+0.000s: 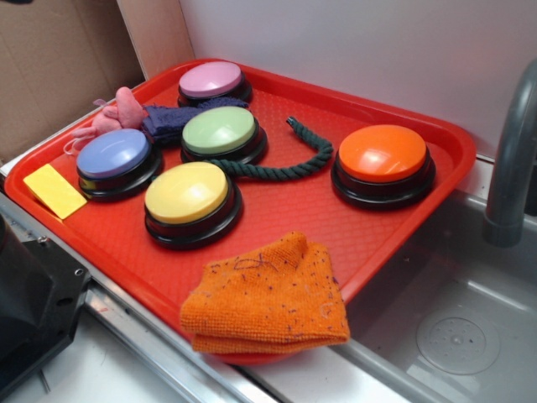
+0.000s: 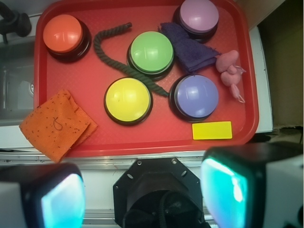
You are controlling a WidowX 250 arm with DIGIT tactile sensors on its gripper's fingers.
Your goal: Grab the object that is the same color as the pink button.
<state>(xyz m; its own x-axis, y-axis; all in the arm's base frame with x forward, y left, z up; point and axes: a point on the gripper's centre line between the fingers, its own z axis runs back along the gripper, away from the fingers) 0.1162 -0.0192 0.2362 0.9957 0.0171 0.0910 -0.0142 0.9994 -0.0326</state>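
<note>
The lumpy soft pink plush toy (image 2: 229, 70) with thin pale strings lies at the edge of the textured red plastic tray (image 2: 142, 137), touching the crumpled dark blue cloth (image 2: 190, 47), between the pale pink dome button (image 2: 199, 15) and the blue-lavender dome button (image 2: 195, 96). A twisted green rope (image 1: 289, 164) curls past the glossy green button (image 1: 220, 131). The tool (image 2: 142, 194) hangs high above the tray's near edge, its 2 fingers (image 2: 223, 187) spread wide apart, holding nothing.
</note>
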